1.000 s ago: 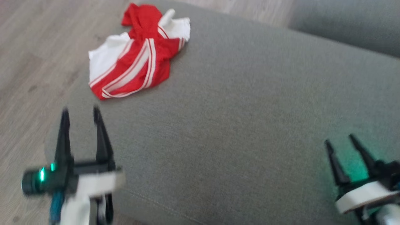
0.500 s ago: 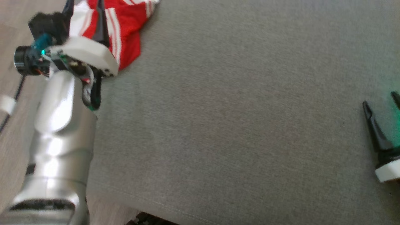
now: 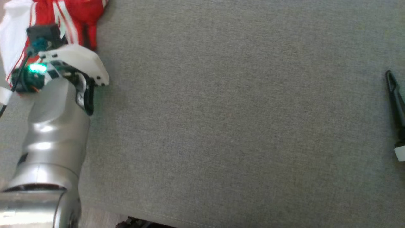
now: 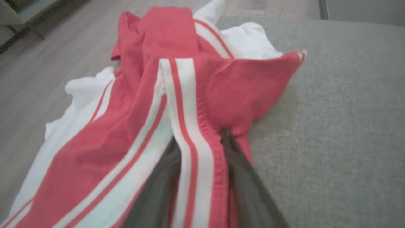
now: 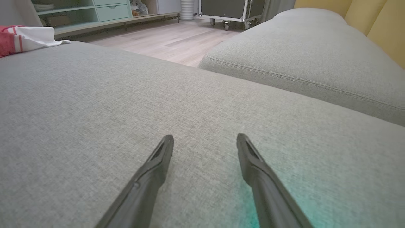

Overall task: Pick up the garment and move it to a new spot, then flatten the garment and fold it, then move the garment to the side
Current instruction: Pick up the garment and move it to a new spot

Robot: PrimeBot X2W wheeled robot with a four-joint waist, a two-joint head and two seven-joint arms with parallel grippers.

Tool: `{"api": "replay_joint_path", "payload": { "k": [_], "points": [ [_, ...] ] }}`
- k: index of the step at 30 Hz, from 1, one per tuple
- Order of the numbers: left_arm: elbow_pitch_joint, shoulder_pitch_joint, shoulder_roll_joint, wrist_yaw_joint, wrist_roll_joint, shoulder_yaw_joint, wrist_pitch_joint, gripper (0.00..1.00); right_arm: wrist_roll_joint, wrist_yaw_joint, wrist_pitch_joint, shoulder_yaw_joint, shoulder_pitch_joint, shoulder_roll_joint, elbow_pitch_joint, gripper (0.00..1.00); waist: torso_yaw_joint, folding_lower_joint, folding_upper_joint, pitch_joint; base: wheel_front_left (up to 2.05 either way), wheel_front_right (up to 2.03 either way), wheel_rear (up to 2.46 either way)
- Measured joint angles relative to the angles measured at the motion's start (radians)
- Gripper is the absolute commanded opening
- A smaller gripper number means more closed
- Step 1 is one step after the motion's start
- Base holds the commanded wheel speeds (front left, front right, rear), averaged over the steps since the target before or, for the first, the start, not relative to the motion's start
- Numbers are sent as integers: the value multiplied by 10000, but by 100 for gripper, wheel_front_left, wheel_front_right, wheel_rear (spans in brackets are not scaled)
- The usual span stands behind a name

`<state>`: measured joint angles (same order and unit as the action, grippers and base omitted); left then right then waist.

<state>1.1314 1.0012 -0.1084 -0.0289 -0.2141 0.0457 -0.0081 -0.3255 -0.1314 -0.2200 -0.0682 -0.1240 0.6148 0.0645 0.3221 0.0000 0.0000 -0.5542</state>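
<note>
Head view: a grey cushion (image 3: 221, 126) spreads from near to far, bare across its middle and right. The silver left arm (image 3: 53, 133) reaches up the left side and hides the near part of the garment (image 3: 79, 12). The garment lies crumpled at the cushion's far left corner and is red with white panels and stripes. At the right edge one dark finger (image 3: 395, 98) lies over bare cushion.

Left wrist view: the left gripper (image 4: 199, 139) has its fingers apart, one on each side of a raised white-striped band of the garment. The stripes and the cloth's long axis run from near to far, away from the gripper. White cloth spills left toward the wood floor (image 4: 47, 47).

Right wrist view: the right gripper (image 5: 205, 137) hovers low over bare cushion, fingers wide apart with nothing between them. The garment shows at the far left. Beyond are a second cushion (image 5: 300, 53), a shelf unit (image 5: 79, 12) and a wheeled case (image 5: 234, 8).
</note>
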Motion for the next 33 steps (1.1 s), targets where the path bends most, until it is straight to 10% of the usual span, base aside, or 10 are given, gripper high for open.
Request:
{"api": "replay_joint_path", "payload": {
  "k": [5,15,33],
  "points": [
    [-10,590,-408,-19,447,399,-1847,0,2,0,-104,-245,-129,-347,537,100,-138,0,0,392,0,0,0],
    [-1287,1322,-911,-696,888,1206,-2305,0,-6,0,-282,-1551,-194,-2245,2090,100,-799,-2,0,2357,0,0,0],
    [-7007,266,-899,-1035,-702,3916,347,0,192,0,-307,-1143,938,-3670,1377,100,-4777,-2,1,4419,0,0,0]
  ]
}}
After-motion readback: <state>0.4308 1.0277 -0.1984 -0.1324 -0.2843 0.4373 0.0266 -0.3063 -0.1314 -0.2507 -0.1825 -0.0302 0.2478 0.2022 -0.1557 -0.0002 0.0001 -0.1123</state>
